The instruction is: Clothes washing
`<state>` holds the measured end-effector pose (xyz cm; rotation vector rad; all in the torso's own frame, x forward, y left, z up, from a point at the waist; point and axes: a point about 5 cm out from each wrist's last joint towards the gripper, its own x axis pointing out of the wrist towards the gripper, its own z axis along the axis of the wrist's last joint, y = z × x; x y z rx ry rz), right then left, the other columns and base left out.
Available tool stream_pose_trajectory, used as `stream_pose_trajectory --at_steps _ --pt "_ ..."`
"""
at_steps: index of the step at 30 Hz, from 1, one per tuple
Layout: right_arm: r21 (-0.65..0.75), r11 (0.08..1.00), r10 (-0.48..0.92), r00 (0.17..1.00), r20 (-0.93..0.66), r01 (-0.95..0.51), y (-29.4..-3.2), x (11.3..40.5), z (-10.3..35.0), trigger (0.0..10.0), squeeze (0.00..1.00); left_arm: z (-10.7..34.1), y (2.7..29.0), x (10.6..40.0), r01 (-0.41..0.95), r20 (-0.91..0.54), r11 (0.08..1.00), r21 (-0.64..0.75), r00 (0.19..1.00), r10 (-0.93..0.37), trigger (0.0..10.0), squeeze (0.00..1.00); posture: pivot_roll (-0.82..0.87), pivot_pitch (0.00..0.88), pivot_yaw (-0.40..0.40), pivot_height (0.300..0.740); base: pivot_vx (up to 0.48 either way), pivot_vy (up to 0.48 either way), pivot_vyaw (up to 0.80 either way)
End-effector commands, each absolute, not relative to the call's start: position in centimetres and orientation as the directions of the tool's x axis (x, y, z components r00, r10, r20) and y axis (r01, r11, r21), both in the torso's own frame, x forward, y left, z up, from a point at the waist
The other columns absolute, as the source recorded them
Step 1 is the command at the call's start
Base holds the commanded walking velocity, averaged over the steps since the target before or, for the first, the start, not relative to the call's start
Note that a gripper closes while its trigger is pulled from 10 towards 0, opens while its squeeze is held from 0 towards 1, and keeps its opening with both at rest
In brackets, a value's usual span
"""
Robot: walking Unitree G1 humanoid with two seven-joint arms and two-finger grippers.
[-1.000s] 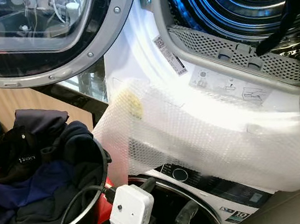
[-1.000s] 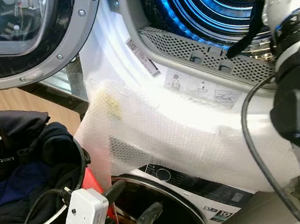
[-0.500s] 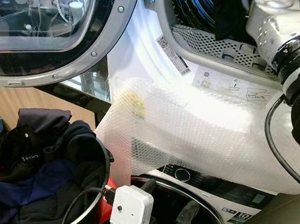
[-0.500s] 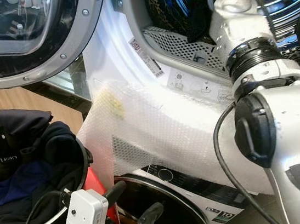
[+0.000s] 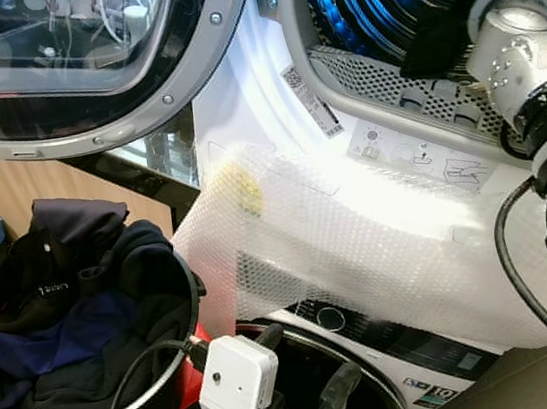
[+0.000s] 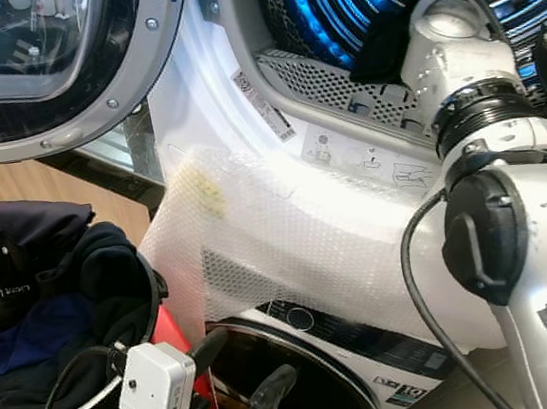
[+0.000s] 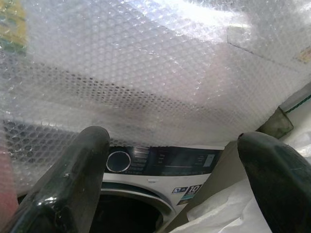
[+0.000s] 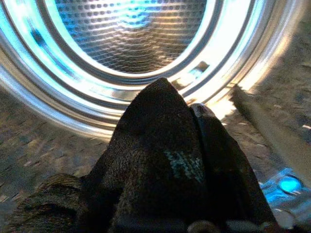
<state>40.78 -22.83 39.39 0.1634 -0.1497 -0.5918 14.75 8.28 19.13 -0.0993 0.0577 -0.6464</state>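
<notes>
Left gripper [image 7: 170,184] low in front of the lower machine's control panel [image 7: 160,160], fingers spread apart, holding nothing. Beside it on the robot's left, black basket [image 5: 166,380] heaped with dark clothes [image 5: 76,311]. Above the panel, bubble wrap [image 5: 359,244] draped over the white front. Farther back, right gripper [image 8: 194,160] at the mouth of the blue-lit upper drum [image 8: 131,34], fingers clamped on a dark garment [image 8: 150,155].

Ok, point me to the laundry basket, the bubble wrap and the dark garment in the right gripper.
laundry basket [image 5: 188,362], left eye view, on its front rim.
bubble wrap [image 5: 361,253], left eye view, middle of the sheet.
dark garment [image 8: 160,160], right wrist view, on the cloth bunched at the right gripper.
</notes>
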Motion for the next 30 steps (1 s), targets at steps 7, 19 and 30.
stream_pose_trajectory --at_steps 7,19,30 --pt "0.183 0.771 -0.629 0.774 0.071 0.61 -24.8 40.4 38.4 10.0 1.0 19.3 8.2 14.7 0.604 -0.024 0.787 -0.125 0.791 -0.611 10.0 0.0 0.23 0.1 -0.232 0.74 0.0 0.0 0.0" --pt "0.037 0.814 -0.578 0.804 0.142 0.579 -23.9 40.7 38.8 10.0 1.0 19.5 8.4 14.9 0.605 -0.021 0.788 -0.119 0.791 -0.611 10.0 0.0 0.22 0.101 -0.22 0.74 0.0 0.0 0.0" --pt "-0.1 0.873 -0.473 0.878 0.07 0.478 -23.2 41.4 36.7 10.0 1.0 19.5 8.6 15.5 0.616 -0.013 0.78 -0.11 0.784 -0.621 10.0 0.0 0.19 0.091 -0.209 0.74 0.0 0.0 0.0"
